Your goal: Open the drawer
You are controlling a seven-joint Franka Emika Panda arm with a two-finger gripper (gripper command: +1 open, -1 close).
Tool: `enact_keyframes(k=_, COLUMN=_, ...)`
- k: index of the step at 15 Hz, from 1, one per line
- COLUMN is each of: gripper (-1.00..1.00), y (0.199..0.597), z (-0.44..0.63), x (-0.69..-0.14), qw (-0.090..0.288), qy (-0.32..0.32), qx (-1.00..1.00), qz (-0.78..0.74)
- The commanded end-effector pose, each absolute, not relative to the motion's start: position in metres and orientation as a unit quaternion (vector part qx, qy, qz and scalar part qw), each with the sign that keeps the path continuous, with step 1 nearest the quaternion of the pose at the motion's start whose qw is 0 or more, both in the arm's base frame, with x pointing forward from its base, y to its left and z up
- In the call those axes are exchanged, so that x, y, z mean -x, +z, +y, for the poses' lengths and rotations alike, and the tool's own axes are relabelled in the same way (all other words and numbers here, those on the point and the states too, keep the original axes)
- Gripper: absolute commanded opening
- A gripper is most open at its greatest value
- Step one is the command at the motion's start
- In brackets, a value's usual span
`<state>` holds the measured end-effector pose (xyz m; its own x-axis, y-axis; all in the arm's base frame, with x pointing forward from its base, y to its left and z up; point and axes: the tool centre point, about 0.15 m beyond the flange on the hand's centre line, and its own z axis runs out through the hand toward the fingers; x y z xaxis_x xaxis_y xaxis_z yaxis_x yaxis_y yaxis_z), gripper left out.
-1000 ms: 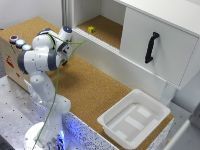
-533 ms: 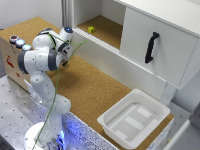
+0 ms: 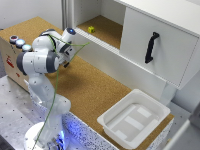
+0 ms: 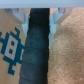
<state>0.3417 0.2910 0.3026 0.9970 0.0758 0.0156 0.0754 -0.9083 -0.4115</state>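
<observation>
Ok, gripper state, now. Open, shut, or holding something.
Gripper: holding something. In the wrist view the jaws stand apart with a dark thing between them; it holds that, the drawer handle.

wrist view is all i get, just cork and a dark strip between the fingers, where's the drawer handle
Observer: The handle is the dark strip between the fingers, on the wooden box toward the exterior view's left.
Operator: anything in the way over there
Observer: A white tray sits on the cork surface below the white cupboard door, nearer the camera.
Operator: anything else around
Observer: A small yellow block lies inside the open compartment beside the white cupboard door.
</observation>
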Motion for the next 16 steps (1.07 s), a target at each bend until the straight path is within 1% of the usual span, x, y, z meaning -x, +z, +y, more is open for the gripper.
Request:
enact_keyframes(k=1, gripper=-1.0, y=0.261, z=0.226, x=-0.343, qw=0.279, qy=-0.008, qx=0.96, qz=-0.016)
enact_keyframes(k=5, gripper=-1.0, y=0.259, z=0.192, x=-0.349, qw=0.28, qy=-0.003, qx=0.96, qz=-0.008)
enact_keyframes(k=16, gripper=-1.0, y=0.27, z=0.129, x=-0.37, qw=0.257, qy=-0.016, qx=0.966, qz=0.035)
